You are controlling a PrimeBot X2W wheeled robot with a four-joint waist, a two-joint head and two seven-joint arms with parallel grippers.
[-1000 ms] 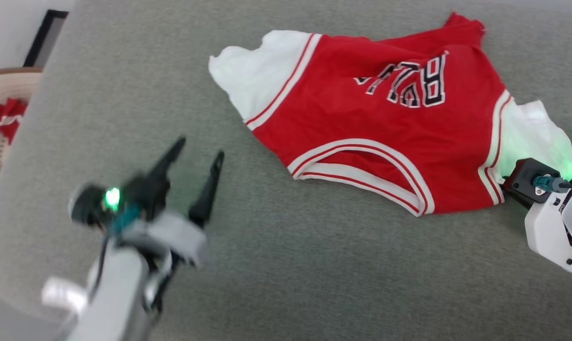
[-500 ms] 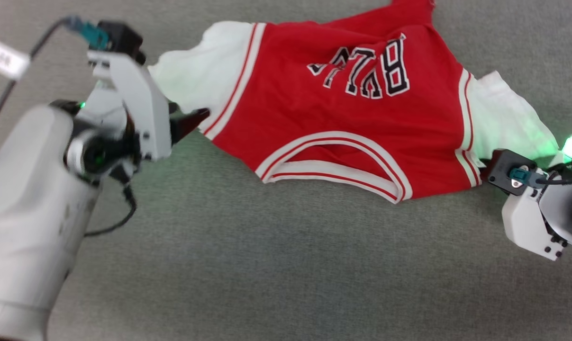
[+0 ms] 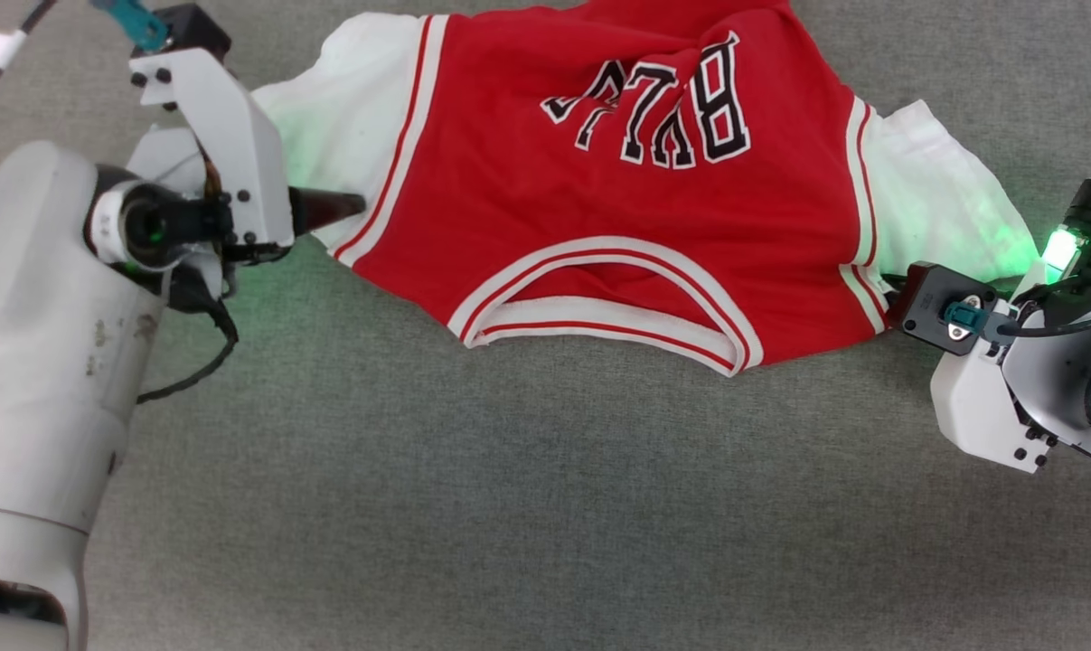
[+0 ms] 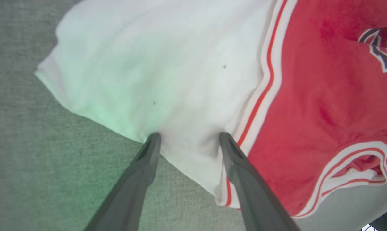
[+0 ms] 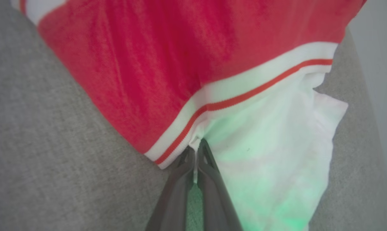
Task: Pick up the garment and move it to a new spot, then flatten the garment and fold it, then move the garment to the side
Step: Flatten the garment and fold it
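Garment (image 3: 527, 208): red jersey with white sleeves, lying pretty much spread out on the grey surface (image 3: 509, 506), across the upper middle of the head view. It's a bit rumpled, not flat.
Lettering (image 3: 653, 108): black with a white outline, on the red chest part, and upside down from the head camera.
Neck opening (image 3: 599, 312): white-and-red striped trim, on the edge nearest the robot.
Left sleeve (image 3: 346, 127): the white panel on the robot's left side, with striped trim where it meets the red.
Left gripper (image 4: 189, 136): fingers spread wide, both tips right at the near edge of that white sleeve, with white fabric showing between them. Honestly can't tell if either finger is tucked under the cloth. It isn't pinching anything.
Right sleeve (image 3: 938, 194): the white panel on the robot's right side, kind of bunched up.
Right gripper (image 5: 197, 149): fingers pressed together, pinching the garment's edge right where the striped trim meets the white sleeve. A sliver of white cloth sits between the tips.
Green glow: light from both wrists tints the white sleeves near each gripper.
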